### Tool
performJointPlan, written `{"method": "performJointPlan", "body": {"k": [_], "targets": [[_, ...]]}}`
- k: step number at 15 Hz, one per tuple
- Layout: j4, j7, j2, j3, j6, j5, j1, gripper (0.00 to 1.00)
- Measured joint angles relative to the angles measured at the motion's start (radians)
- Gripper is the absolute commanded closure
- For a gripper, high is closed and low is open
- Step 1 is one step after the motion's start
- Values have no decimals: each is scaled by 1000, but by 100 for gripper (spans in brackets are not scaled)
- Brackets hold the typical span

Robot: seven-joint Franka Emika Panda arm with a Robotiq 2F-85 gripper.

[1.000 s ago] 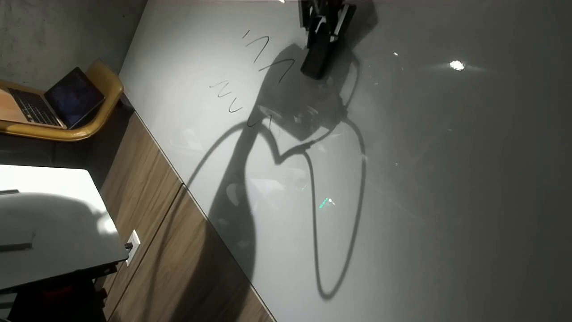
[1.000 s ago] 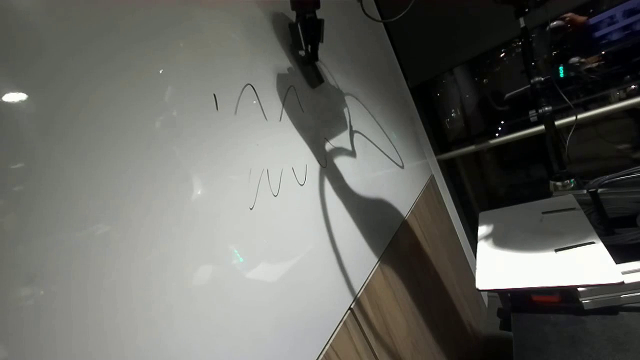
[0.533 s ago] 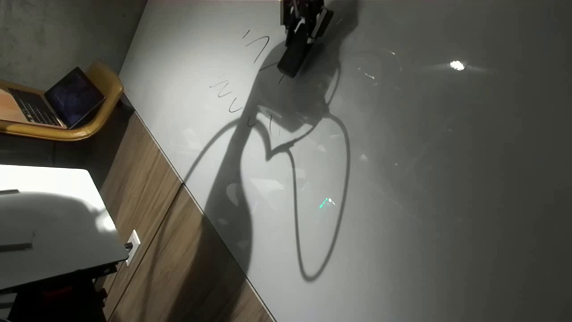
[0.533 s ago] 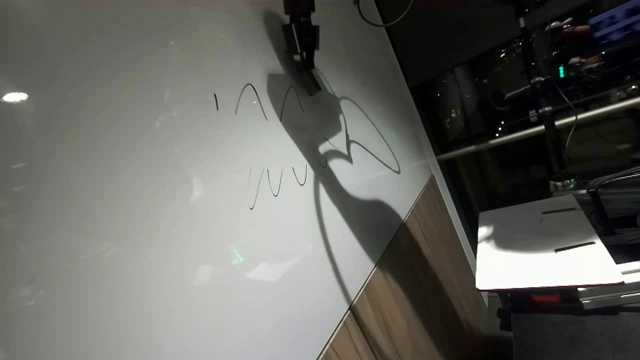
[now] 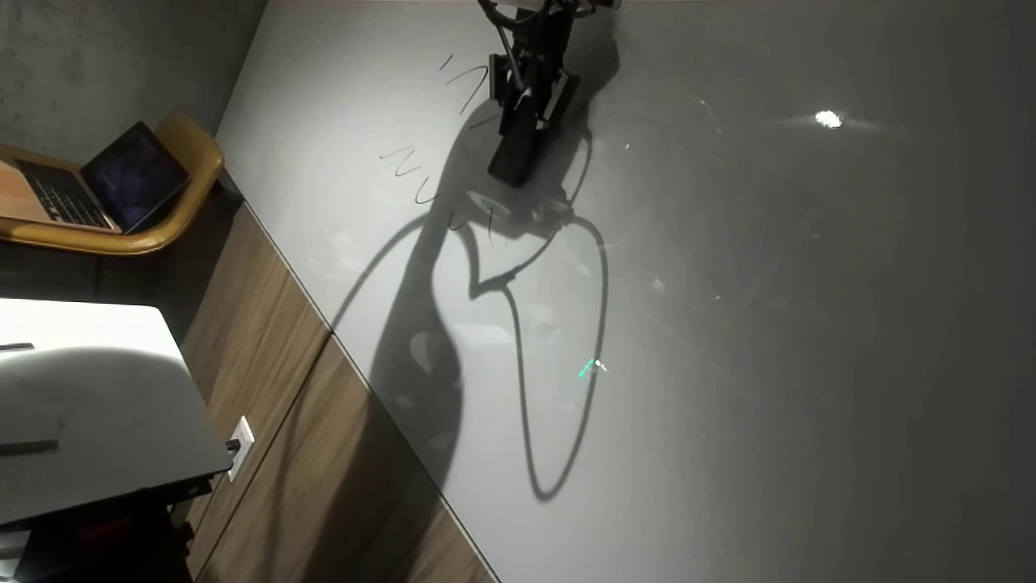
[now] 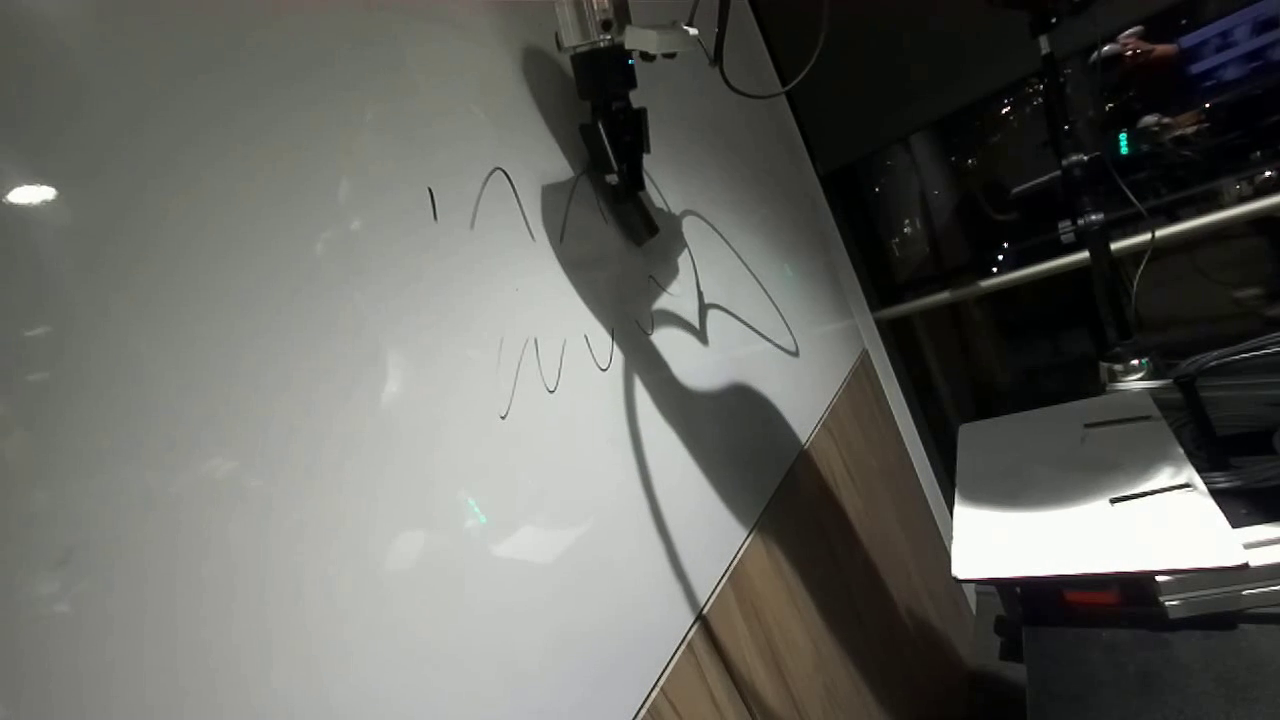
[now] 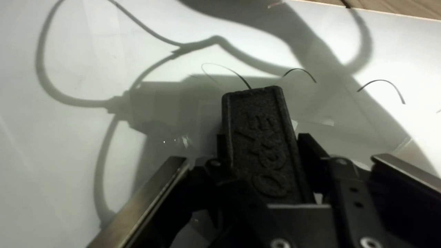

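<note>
1 blk block w/ raised lettering | gripper clamped on its sides, part-spread to block's width | far end juts past tips, prob. so metal clears whiteboard | block over brd nr pen strokes, contact unclear
</note>
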Motion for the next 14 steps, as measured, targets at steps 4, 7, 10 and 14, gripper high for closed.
{"method": "performJointPlan", "body": {"k": [4, 7, 10, 14], "targets": [[44, 43, -3, -4, -26, -13, 2, 72], [72, 91, -9, 3, -36, -14, 26, 72], [75, 147, -13, 26, -26, -27, 67, 72], [67, 193, -12, 47, -8, -59, 101, 72]]}}
